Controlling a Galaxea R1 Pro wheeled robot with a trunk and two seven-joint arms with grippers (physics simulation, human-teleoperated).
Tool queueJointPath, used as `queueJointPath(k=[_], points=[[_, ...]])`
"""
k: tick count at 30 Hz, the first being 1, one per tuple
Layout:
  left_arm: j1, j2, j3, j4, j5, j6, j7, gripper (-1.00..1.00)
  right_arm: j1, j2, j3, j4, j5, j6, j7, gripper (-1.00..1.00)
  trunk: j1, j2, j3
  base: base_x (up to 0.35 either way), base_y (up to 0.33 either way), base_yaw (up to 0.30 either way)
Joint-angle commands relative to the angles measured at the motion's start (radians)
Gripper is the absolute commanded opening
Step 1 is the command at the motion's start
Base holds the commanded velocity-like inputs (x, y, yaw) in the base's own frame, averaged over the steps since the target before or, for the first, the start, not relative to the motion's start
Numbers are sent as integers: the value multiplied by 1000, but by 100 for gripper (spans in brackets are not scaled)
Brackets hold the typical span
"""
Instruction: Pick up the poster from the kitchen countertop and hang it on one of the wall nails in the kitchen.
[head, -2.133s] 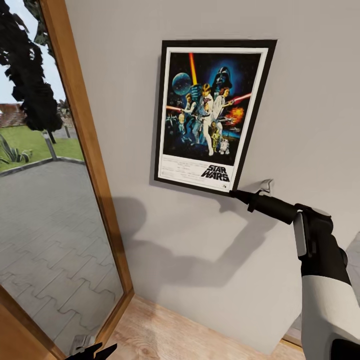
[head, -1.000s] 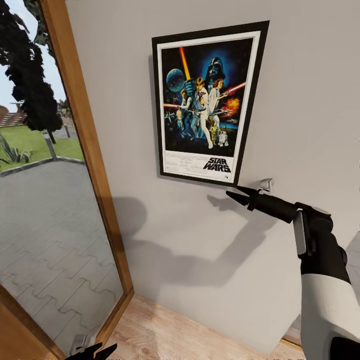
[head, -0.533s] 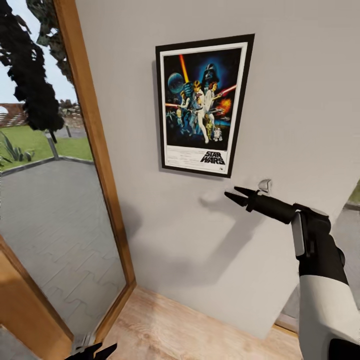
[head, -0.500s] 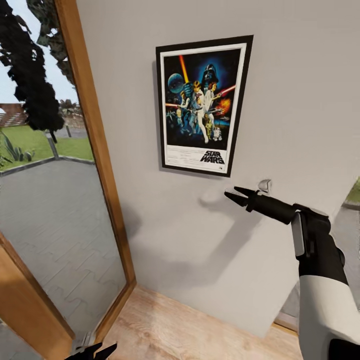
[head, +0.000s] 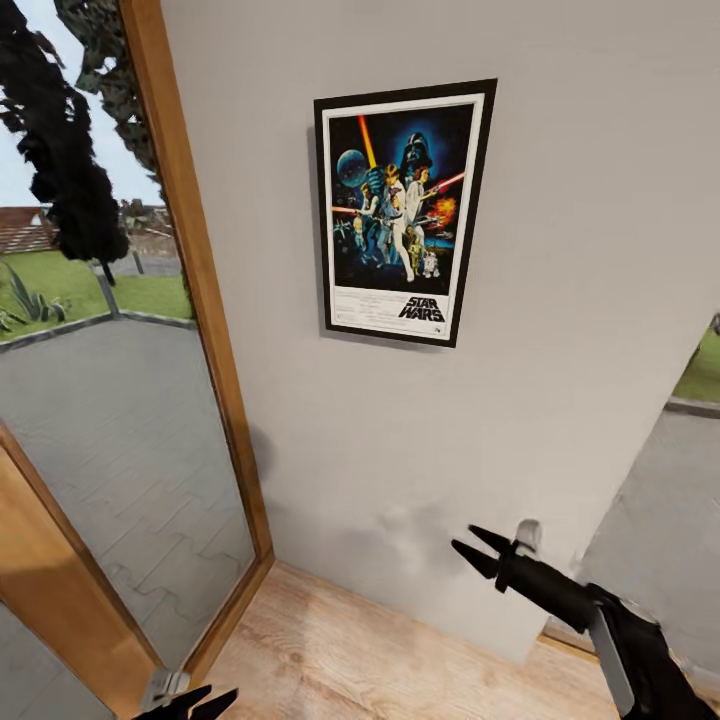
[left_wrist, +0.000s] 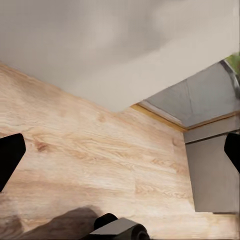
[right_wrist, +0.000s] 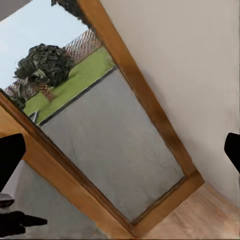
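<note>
The Star Wars poster (head: 400, 210) hangs upright and flat on the pale grey wall (head: 590, 250), black frame and white border all in sight; whatever holds it is hidden behind it. My right gripper (head: 465, 539) is open and holds nothing, far below the poster near the foot of the wall. In the right wrist view its fingertips (right_wrist: 10, 155) stand wide apart. My left gripper (head: 200, 700) sits low by the door's bottom corner, open and holding nothing, with fingers (left_wrist: 7, 155) spread over the wooden floor. The kitchen countertop is out of view.
A tall glass door in a wooden frame (head: 195, 300) stands left of the wall, with a paved yard and lawn behind it. Light wood floor (head: 350, 650) runs along the wall's foot. Another glazed opening (head: 670, 520) lies at the right.
My right gripper let go of the poster's lower right corner and dropped well below it. The poster went from tilted to hanging straight. The camera has moved a little.
</note>
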Motion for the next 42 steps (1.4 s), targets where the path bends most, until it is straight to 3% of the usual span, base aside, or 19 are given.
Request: queueJointPath(k=[1, 4, 5, 6, 8, 10, 12, 13, 18, 21, 26, 28, 30, 33, 38, 42], points=[[-1, 0, -1, 0, 3, 10, -19, 100, 31, -10, -2, 84, -4, -31, 2, 100, 1, -2, -2, -3, 0, 0], [-1, -1, -7, 0, 3, 15, -36, 100, 71, -85, -3, 355, 0, -132, 0, 100, 1, -2, -2, -1, 0, 0], [-1, -2, -8, 2, 2, 17, -37, 100, 78, -124, -3, 474, 1, -158, -8, 100, 1, -2, -2, 0, 0, 0], [-1, -2, 0, 8, 0, 18, -38, 100, 84, -178, -2, 653, 1, -178, -74, 100, 1, -2, -2, 0, 0, 0], [-1, -1, 2, 13, 0, 18, -38, 100, 84, -187, -1, 692, 1, -181, -113, 100, 1, -2, -2, 0, 0, 0], [-1, 0, 4, 59, -1, 16, -38, 100, 85, -197, 1, 751, 2, -196, -202, 100, 1, -2, -2, 0, 0, 0], [-1, 8, 4, 130, -1, 13, -37, 100, 85, -200, 4, 806, 2, -238, -269, 100, 1, -2, -2, 0, 0, 0], [-1, 34, 6, 244, -1, 9, -31, 100, 86, -199, 9, 921, 57, -315, -366, 100, 1, -2, -2, 0, 0, 0], [-1, 54, 6, 299, 1, 7, 31, 100, 86, -196, 10, 943, 94, -327, -461, 100, 1, -2, -2, 0, 0, 0], [-1, 60, 6, 327, 4, 4, 232, 100, 86, -193, 10, 949, 105, -329, -568, 100, 1, -2, -2, 0, 0, 0], [-1, 58, 6, 336, 5, 2, 459, 100, 86, -188, 10, 953, 108, -331, -657, 100, 1, -2, 2, 0, 0, 0], [-1, 54, 5, 336, 5, 2, 511, 100, 86, -183, 10, 953, 109, -332, -676, 100, 1, -2, 5, 0, 0, 0], [-1, 36, 5, 338, 5, 1, 625, 100, 86, -170, 10, 954, 111, -333, -734, 100, 1, -2, 8, 0, 0, 0], [-1, 21, 5, 338, 4, -5, 717, 100, 86, -159, 10, 954, 111, -334, -793, 100, 1, -2, 13, 0, 0, 0], [-1, -13, 5, 339, 2, -68, 849, 100, 86, -140, 10, 954, 112, -335, -876, 100, 1, -2, 21, 0, 0, 0], [-1, -39, 4, 351, 1, -108, 914, 100, 86, -127, 10, 954, 112, -335, -914, 100, 1, -2, 27, 0, 0, 16]])
